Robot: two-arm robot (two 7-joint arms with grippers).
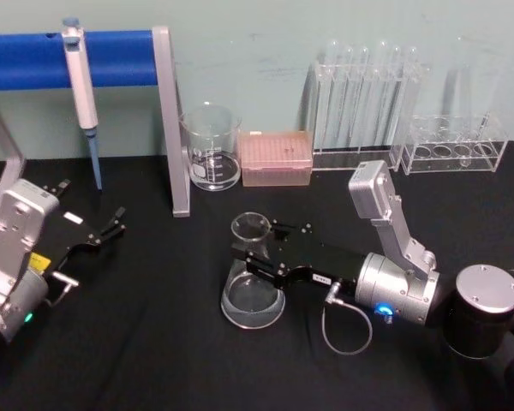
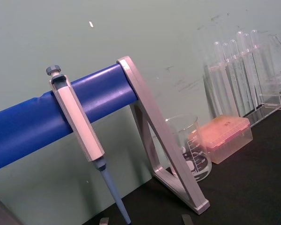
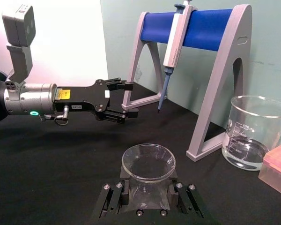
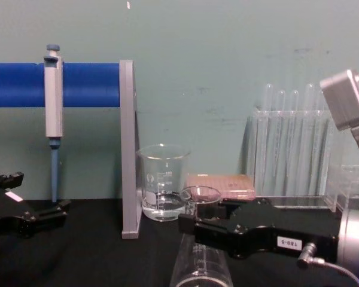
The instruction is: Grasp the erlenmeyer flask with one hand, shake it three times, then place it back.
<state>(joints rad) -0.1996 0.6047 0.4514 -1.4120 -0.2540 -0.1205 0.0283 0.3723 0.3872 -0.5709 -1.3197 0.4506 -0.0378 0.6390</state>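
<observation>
The erlenmeyer flask (image 1: 253,300) is clear glass with a wide round base and a flared rim (image 3: 148,161). It shows against the black table in the middle of the head view. My right gripper (image 1: 255,257), the black blocky hand on a silver wrist, reaches in from the right and is shut on the flask's neck. In the chest view the flask (image 4: 200,263) is below the gripper (image 4: 194,224), its base cut off by the frame edge. I cannot tell whether the base touches the table. My left gripper (image 1: 111,224) stands open at the left, well away from the flask.
A glass beaker (image 1: 212,147) and a pink tip box (image 1: 276,157) stand behind the flask. A pipette (image 1: 81,86) hangs on the blue-barred stand (image 1: 171,120) at the back left. Test-tube racks (image 1: 368,103) line the back right. Black table lies bare in front.
</observation>
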